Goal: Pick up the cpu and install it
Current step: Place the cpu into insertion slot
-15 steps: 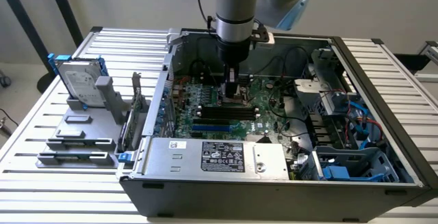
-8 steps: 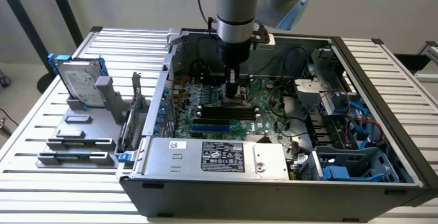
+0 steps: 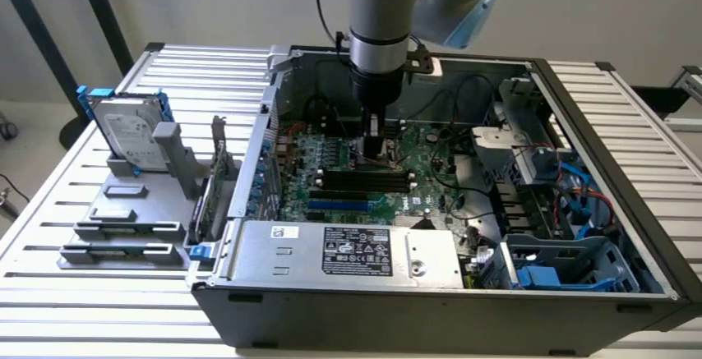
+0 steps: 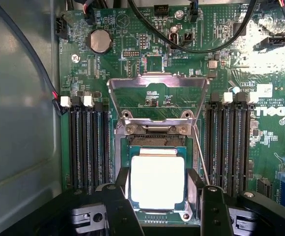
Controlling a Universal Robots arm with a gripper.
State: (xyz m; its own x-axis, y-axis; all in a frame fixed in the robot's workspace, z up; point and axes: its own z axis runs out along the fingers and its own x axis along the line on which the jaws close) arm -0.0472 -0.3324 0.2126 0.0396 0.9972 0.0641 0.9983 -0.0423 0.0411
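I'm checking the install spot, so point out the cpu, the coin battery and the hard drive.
cpu (image 4: 157,179), wrist view, centre of its silver top.
coin battery (image 4: 99,41), wrist view, middle of its face.
hard drive (image 3: 127,133), exterior view, its labelled face.

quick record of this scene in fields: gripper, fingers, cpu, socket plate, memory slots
gripper: down inside the open case, over the motherboard
fingers: one on each side of the cpu, closed on it
cpu: silver top up, over the socket
socket plate: raised open
memory slots: flank the socket on both sides
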